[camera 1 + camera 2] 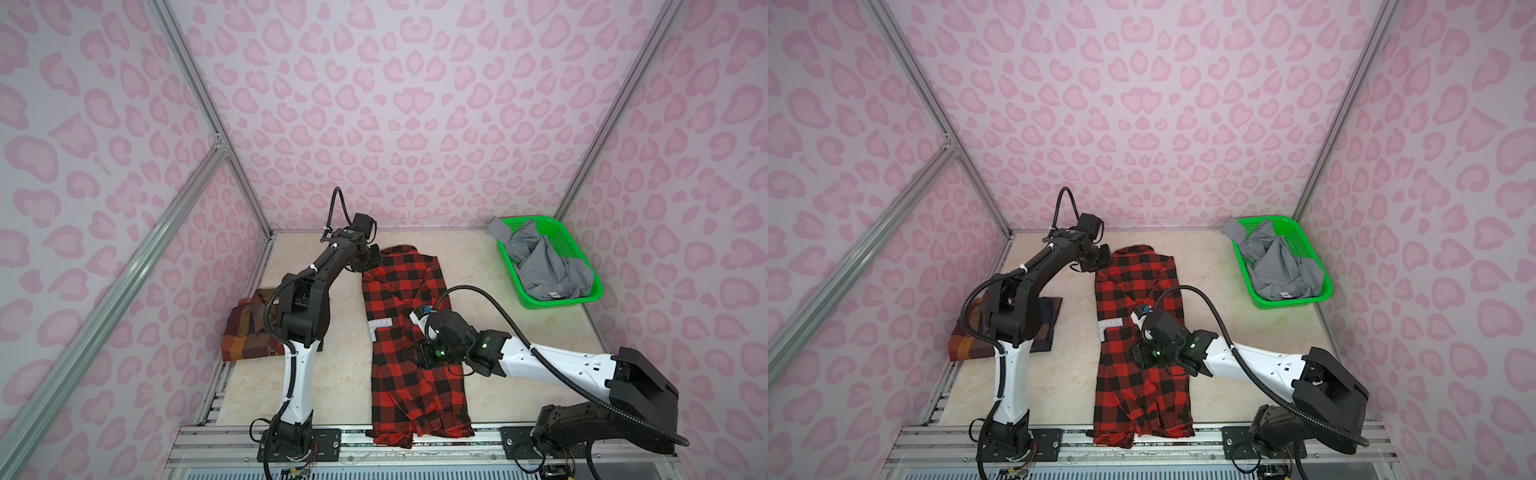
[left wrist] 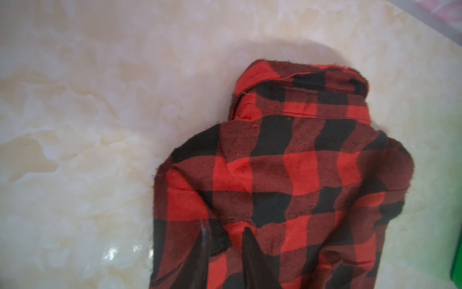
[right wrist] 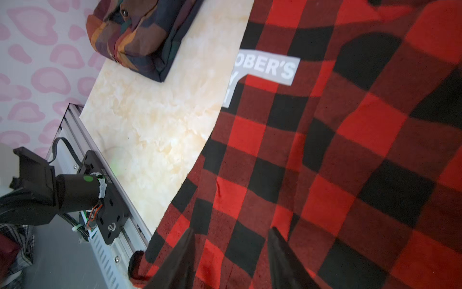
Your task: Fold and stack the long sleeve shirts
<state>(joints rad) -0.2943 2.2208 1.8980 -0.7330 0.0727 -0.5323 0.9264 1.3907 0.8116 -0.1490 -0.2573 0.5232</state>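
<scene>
Your left pincer (image 2: 224, 224) and right pincer (image 3: 232, 229) gape over the red-and-black check flannel shirt (image 1: 415, 399); pinching below may drag its folded layers.

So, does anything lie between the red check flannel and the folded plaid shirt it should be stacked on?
Nothing lies on the bare table strip between flannel and plaid shirt. In both top views, though, the left arm's elbow overlaps the plaid shirt.
</scene>
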